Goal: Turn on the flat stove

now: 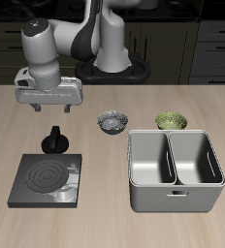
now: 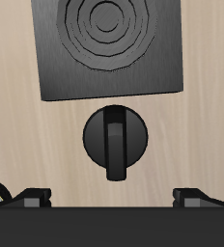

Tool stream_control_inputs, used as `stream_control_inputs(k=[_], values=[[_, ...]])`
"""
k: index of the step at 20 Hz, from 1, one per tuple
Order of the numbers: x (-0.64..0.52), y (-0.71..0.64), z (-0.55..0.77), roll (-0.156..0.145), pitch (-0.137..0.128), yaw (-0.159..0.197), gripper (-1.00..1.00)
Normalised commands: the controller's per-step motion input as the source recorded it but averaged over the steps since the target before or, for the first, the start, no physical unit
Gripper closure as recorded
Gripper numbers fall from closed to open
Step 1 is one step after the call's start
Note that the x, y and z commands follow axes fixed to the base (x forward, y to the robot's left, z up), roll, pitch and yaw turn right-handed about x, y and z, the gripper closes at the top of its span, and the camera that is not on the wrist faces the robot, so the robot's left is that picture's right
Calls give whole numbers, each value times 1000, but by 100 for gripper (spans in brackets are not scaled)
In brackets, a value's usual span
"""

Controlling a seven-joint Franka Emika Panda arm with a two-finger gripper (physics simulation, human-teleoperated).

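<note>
Flat stove (image 1: 48, 181) coil grey, near desk (image 1: 105, 218) front edge; knob (image 2: 115, 139) just behind it. Fingers (image 2: 115, 197) spread wide, empty, above knob.

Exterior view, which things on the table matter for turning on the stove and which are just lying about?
Belongs to the job:
thin square dark-grey flat stove with grey spiral coil
its round black knob
pincer, above the knob

Lying about:
large grey two-compartment metal bin
small dark patterned bowl
small green bowl

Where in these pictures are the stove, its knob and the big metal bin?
flat stove (image 1: 47, 180), exterior view, on its grey coil.
knob (image 2: 115, 138), wrist view, on its raised black handle.
metal bin (image 1: 175, 193), exterior view, on its front wall.
</note>
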Motion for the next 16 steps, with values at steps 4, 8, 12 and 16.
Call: stream_control_inputs(k=[4,8,12,16], values=[[-24,-32,-340,9,22,-54,-100],[8,-33,-152,-1,3,-16,-100],[-26,11,-149,6,1,2,-100],[-31,40,-149,0,10,-7,-100]])
